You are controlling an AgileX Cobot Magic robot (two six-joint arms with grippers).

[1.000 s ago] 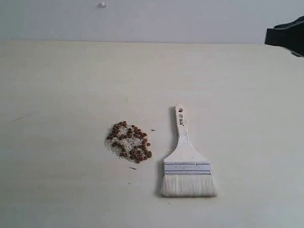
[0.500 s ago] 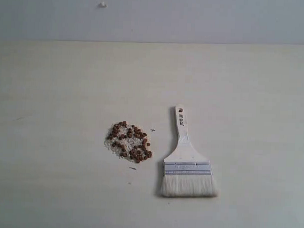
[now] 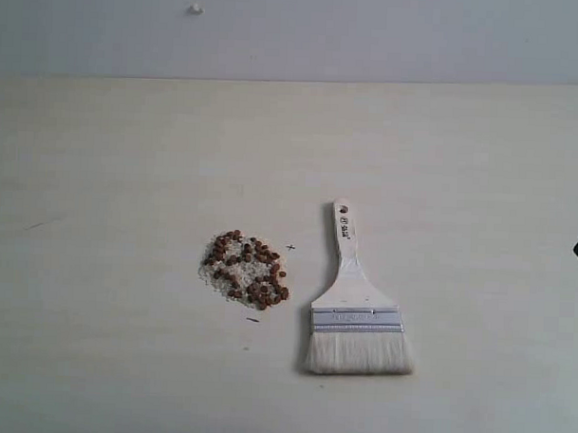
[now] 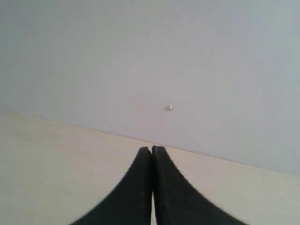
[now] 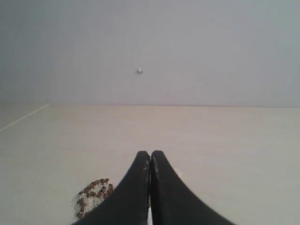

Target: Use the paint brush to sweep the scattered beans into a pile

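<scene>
A pale cream wooden tabletop (image 3: 120, 173) fills most of the exterior view and meets a plain grey-white wall (image 3: 371, 34) at 12 o'clock. The black tapered left fingers (image 4: 151, 154) are pressed together tip to tip with nothing between them, hanging over bare tabletop and pointing at the wall. The black tapered right fingers (image 5: 150, 157) are likewise pressed fully together and grip nothing.

The wide flat paint brush (image 3: 355, 309) lies flat at about 5 o'clock from the middle of the exterior view. Its cream bristles point to 6 o'clock and its white tapered handle to 12 o'clock, with a silver metal band between them.

The small reddish-brown beans (image 3: 249, 270) sit in one loose heap on fine white crumbs (image 3: 211, 274), at 9 o'clock of the brush handle, near it but apart. In the right wrist view this heap shows near the right fingers, with no contact.

A tiny white stud (image 3: 195, 8) sits on the wall.
</scene>
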